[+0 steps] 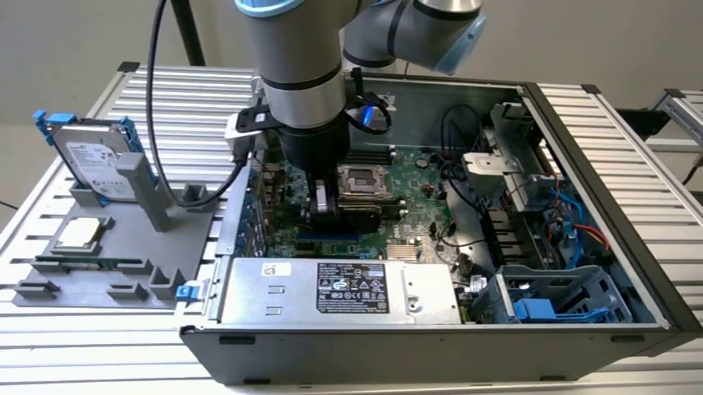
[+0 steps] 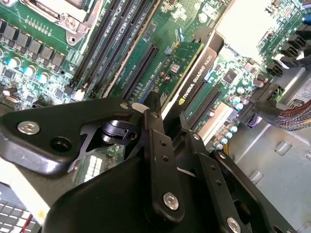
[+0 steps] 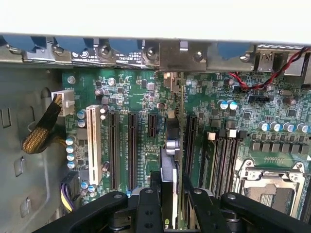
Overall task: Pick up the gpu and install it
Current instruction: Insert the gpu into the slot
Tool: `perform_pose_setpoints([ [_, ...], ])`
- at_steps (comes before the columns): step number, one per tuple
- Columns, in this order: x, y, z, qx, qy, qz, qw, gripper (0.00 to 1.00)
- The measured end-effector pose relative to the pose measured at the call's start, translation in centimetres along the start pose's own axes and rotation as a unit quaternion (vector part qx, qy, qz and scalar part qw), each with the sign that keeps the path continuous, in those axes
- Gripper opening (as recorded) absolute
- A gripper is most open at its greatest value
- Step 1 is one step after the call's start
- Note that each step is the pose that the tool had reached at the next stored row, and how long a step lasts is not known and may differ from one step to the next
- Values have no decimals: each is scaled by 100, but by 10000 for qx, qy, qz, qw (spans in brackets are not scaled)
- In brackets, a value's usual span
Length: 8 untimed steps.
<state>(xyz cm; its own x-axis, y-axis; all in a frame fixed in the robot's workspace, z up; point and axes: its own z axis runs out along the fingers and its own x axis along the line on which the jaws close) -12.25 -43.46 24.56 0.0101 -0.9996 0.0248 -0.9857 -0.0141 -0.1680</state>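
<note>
- The tool [image 2: 167, 124] is closed on the gpu [image 2: 187, 82], gripping its upper edge between both fingers [image 3: 146, 204].
- The gpu stands on edge directly below the tool, over the motherboard [image 3: 243, 121] slots inside the computer case [image 1: 615, 247].

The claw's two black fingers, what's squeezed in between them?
The gpu stands on edge between the claw's fingers, over the motherboard, as the second wrist view shows.
</note>
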Motion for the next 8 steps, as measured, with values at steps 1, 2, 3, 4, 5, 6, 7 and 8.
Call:
perform_pose_setpoints([
  [1, 8, 0, 0, -1, 0, 1, 10000, 0],
  [2, 11, 0, 0, -1, 2, 3, 10000, 0],
  [3, 11, 0, 0, -2, 3, 8, 10000, 0],
  [4, 12, -1, 0, -2, 5, 12, 10000, 0],
  [5, 12, 0, 1, -2, 6, 16, 10000, 0],
  [6, 12, 0, 2, -3, 8, 24, 10000, 0],
  [7, 10, 0, 3, -3, 10, 42, 10000, 0],
  [8, 10, 0, 3, -3, 13, 60, 10000, 0],
])
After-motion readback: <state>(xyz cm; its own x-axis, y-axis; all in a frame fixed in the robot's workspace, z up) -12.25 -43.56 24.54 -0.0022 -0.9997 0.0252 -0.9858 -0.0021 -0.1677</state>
